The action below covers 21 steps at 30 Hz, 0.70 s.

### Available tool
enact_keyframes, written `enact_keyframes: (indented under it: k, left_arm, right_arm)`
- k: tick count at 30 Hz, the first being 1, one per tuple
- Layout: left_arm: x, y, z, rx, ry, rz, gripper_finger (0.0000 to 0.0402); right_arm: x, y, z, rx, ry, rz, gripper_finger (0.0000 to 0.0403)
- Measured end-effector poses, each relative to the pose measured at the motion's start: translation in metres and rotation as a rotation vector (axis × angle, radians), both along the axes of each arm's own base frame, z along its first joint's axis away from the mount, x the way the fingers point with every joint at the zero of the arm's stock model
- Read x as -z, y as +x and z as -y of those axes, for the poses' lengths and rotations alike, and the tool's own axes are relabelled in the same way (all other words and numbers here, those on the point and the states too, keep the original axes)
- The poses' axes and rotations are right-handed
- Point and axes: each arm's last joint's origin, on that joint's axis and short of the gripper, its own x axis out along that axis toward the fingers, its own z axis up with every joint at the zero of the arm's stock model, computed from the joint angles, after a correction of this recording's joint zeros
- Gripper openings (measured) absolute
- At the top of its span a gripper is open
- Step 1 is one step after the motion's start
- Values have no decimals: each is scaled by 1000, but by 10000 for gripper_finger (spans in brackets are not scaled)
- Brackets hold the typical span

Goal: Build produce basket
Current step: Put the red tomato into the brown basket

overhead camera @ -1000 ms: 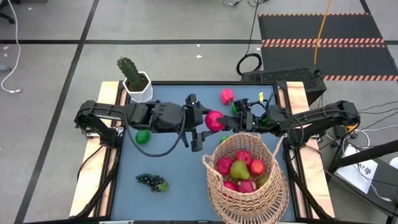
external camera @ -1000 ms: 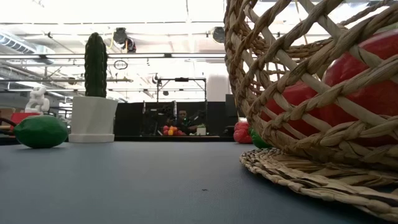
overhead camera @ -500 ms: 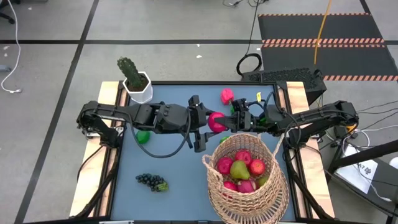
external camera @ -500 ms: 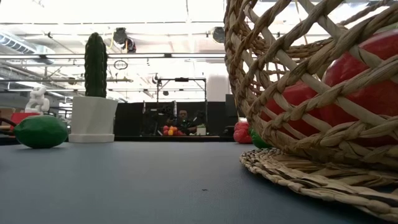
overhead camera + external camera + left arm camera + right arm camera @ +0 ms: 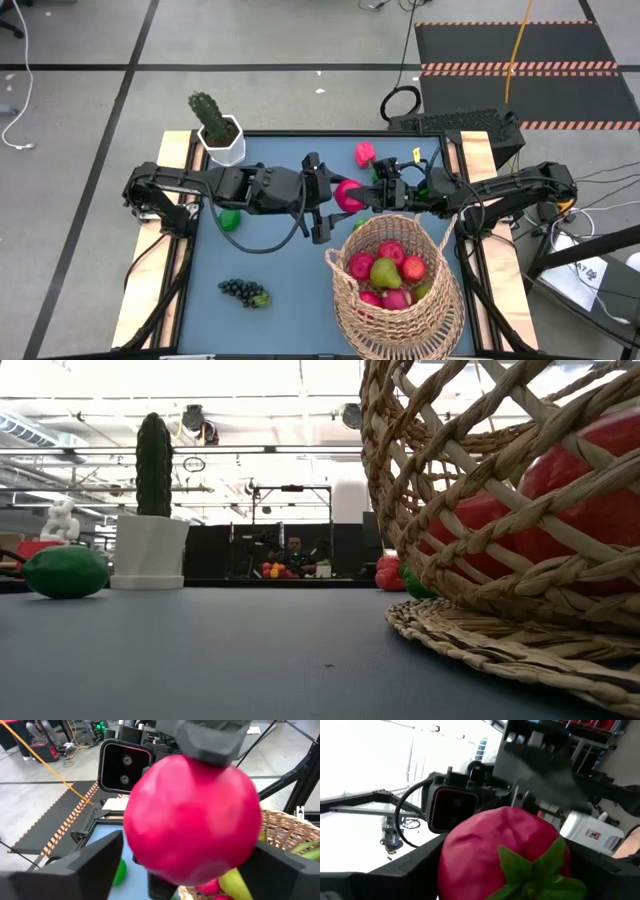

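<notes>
From above, the two arms meet nose to nose over the middle of the blue tabletop (image 5: 270, 250), just behind the basket (image 5: 395, 290), with a pink dragon fruit (image 5: 346, 194) between them; this looks like a hand-over from one arm to the other before the fruit goes into the basket. The left gripper (image 5: 322, 200) and the right gripper (image 5: 385, 190) both reach to the fruit. The basket already holds red apples and a pear, while a lime (image 5: 230, 219), a grape bunch (image 5: 243, 291) and another pink fruit (image 5: 365, 154) lie outside it.

The low view shows the basket's woven wall, the lime and the cactus pot (image 5: 148, 550).

In the left wrist view the fruit fills the gap between the spread left jaws, the right arm's jaws clamped on its far side.

The right wrist view shows the fruit seated between the right jaws, gripped.
</notes>
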Motion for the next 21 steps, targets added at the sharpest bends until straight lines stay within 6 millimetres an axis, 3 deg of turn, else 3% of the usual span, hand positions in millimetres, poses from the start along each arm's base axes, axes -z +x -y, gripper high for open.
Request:
enact_keyframes:
  k: [4, 13, 21]
  left_arm:
    - [-1, -2, 0, -1, -9, 2, 393]
    - [-23, -27, 4, 60, -71, 52, 382]
    - [-44, -54, 2, 53, -136, 111, 383]
  right_arm:
    - [-1, -1, -1, -30, -9, 3, 310]
    - [-13, -13, -1, -104, -17, 50, 310]
    - [-32, -36, 1, -75, -63, 35, 307]
